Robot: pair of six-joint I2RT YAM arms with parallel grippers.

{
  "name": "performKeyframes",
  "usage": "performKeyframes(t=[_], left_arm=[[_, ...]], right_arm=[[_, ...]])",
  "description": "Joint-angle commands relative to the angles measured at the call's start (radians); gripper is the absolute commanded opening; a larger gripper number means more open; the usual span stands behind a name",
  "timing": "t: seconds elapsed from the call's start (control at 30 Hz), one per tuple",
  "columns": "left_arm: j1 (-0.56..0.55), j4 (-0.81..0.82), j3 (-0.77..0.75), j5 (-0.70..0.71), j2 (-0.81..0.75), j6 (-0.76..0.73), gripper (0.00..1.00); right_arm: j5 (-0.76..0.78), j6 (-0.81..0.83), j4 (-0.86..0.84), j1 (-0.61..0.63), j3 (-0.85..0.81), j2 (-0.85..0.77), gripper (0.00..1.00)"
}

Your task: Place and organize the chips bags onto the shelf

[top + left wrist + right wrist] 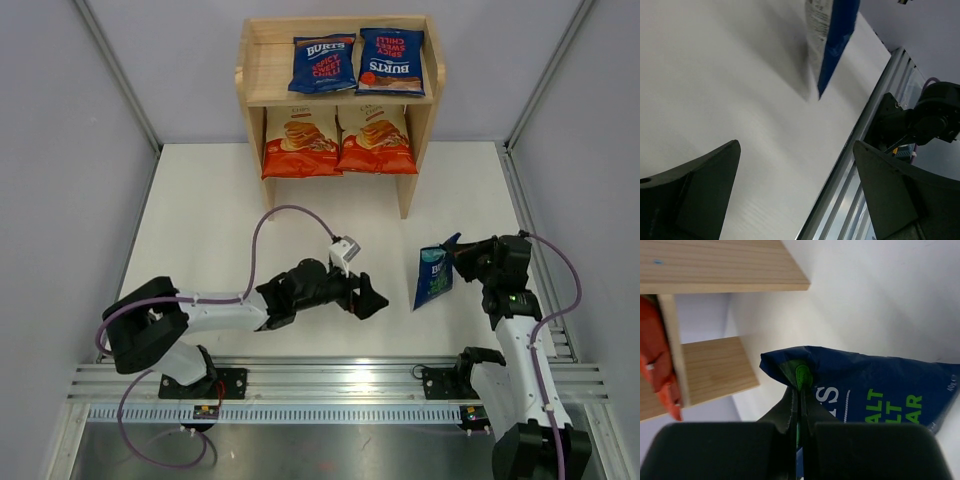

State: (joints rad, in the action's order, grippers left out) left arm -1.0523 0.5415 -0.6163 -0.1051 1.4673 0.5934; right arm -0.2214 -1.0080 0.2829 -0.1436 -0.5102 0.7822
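Note:
The wooden shelf [257,75] stands at the back. Two dark blue chips bags [322,63] [390,60] lie on its top tier. Two orange-red chips bags [299,142] [376,139] lean in the lower tier. A third dark blue bag with green lettering [435,275] [880,385] hangs upright just above the table at the right. My right gripper [462,257] [800,390] is shut on that bag's top seam. The same bag [831,40] shows at the top of the left wrist view. My left gripper [368,298] [797,150] is open and empty, low over the table, left of the bag.
A metal rail [330,378] carrying both arm bases runs along the near table edge. White enclosure walls [60,150] close in both sides. A purple cable [275,215] loops over the table above the left arm. The shelf's side panel [715,367] shows in the right wrist view.

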Motion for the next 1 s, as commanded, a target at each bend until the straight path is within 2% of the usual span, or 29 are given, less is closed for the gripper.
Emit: performKeyframes(t=[0.0, 0.2, 0.4, 0.73, 0.83, 0.87, 0.97], left_arm=[[-0.037, 0.160, -0.108, -0.002, 0.017, -0.184, 0.99], [-0.057, 0.302, -0.181, 0.022, 0.120, -0.257, 0.99], [-0.097, 0.232, -0.298, 0.169, 0.197, -0.380, 0.99], [-0.127, 0.199, -0.411, 0.229, 0.268, -0.431, 0.98], [-0.130, 0.189, -0.434, 0.239, 0.278, -0.425, 0.80], [-0.132, 0.190, -0.442, 0.240, 0.278, -0.425, 0.63], [-0.135, 0.190, -0.444, 0.265, 0.266, -0.409, 0.40]], right_arm=[[0.053, -0.194, 0.010, 0.042, -0.007, -0.081, 0.00], [0.019, -0.268, 0.051, 0.098, -0.070, -0.158, 0.00], [-0.051, -0.300, 0.081, 0.102, -0.137, -0.216, 0.00], [-0.176, -0.395, 0.067, 0.104, -0.172, -0.311, 0.00], [-0.190, -0.415, 0.085, 0.104, -0.198, -0.340, 0.00], [-0.193, -0.417, 0.082, 0.104, -0.200, -0.345, 0.00], [-0.216, -0.419, 0.068, 0.104, -0.209, -0.348, 0.00]])
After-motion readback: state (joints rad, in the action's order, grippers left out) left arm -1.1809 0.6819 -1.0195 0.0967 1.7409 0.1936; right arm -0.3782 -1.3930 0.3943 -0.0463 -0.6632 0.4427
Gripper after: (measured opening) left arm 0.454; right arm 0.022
